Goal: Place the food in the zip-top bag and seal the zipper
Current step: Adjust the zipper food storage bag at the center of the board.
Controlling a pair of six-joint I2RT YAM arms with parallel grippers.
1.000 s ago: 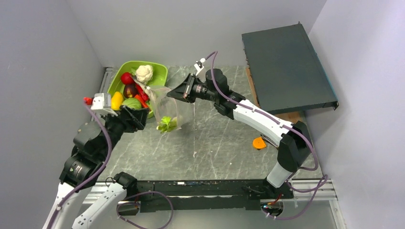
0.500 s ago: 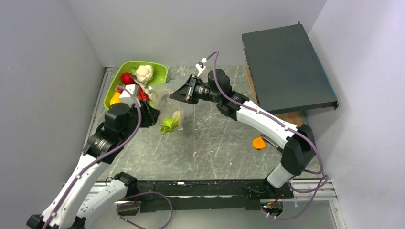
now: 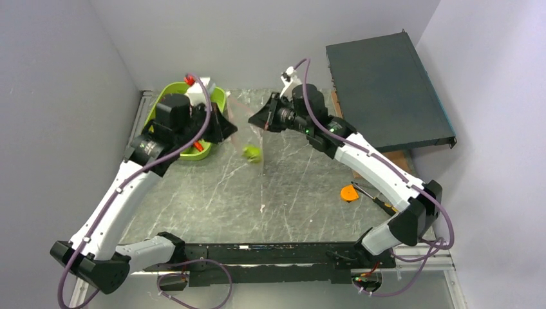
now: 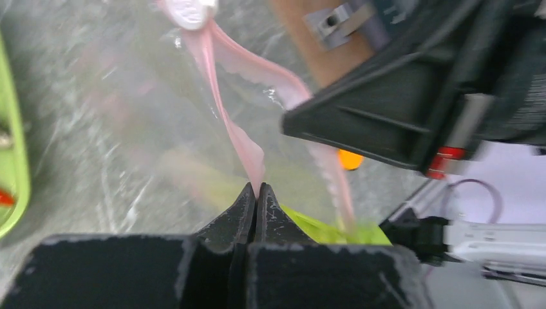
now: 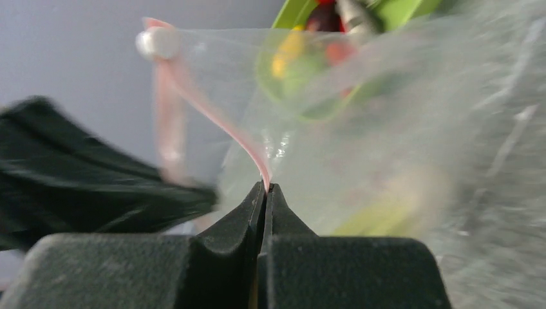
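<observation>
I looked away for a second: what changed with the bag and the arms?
The left tool swung forward and closed on the zipper. The zip-top bag shifted right and back. The right tool stayed shut on the zipper; the orange disc stayed put.

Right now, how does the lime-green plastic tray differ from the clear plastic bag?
The lime-green plastic tray sits on the table; the clear plastic bag is held up, the left pincer and right pincer shut on its pink strip. The tray is opaque, the bag see-through. The tray holds several toy foods, the bag shows one green piece. Both contain toy food.
</observation>
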